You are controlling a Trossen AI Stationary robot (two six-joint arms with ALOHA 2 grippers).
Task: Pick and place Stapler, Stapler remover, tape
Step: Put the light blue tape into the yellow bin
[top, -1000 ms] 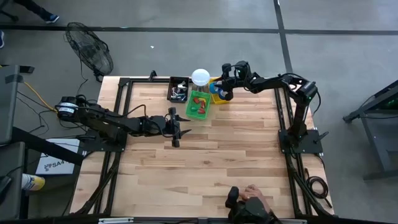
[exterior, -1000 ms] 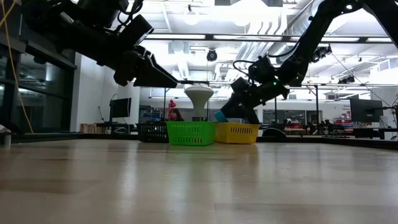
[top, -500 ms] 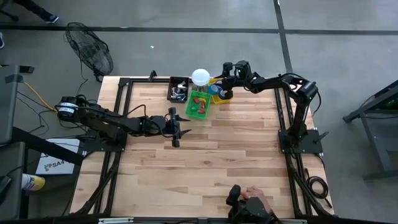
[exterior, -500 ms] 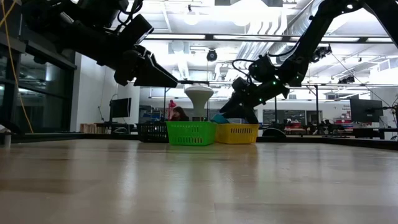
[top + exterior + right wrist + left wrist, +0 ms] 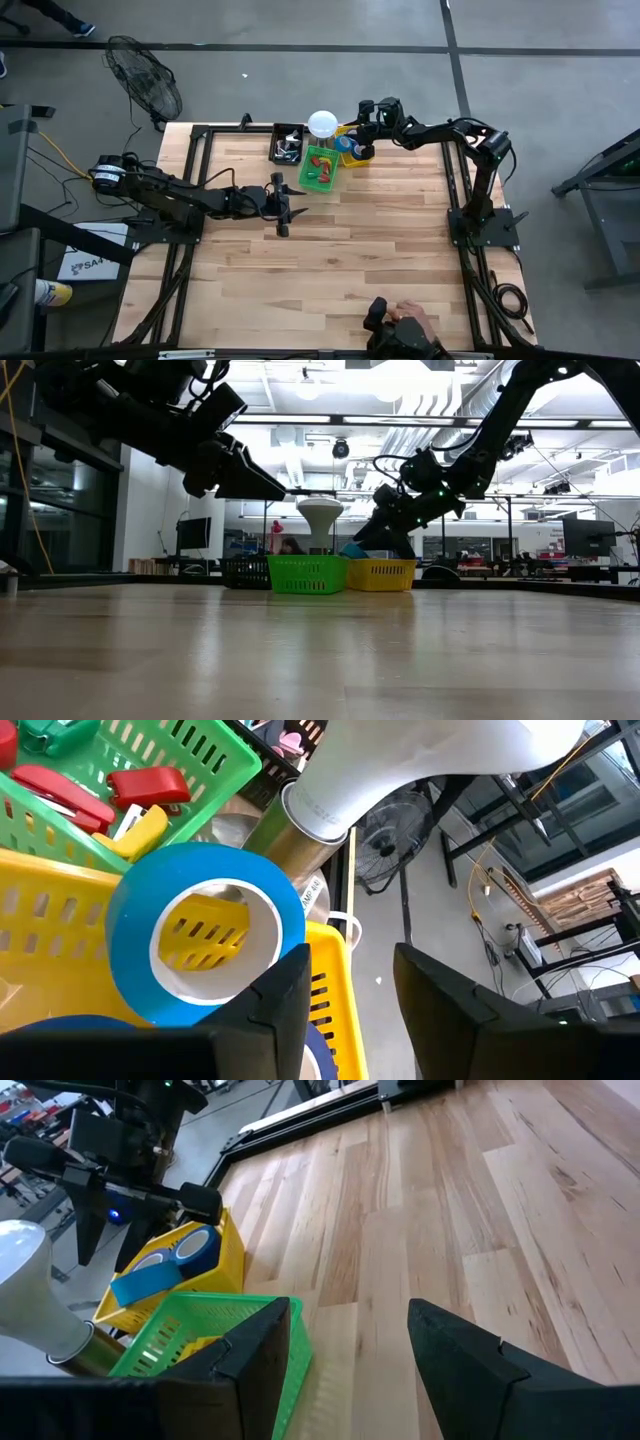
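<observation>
Right end effector (image 5: 352,143) open over blue tape (image 5: 205,935); yellow basket (image 5: 60,920) beneath.

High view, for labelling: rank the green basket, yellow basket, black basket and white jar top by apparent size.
1. green basket
2. black basket
3. white jar top
The yellow basket is partly covered by the right arm, so unranked.

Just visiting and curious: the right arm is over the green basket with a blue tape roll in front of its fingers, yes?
Not quite: the right gripper is over the yellow basket, not the green one. The high view shows it. The blue tape roll part is right.
</observation>
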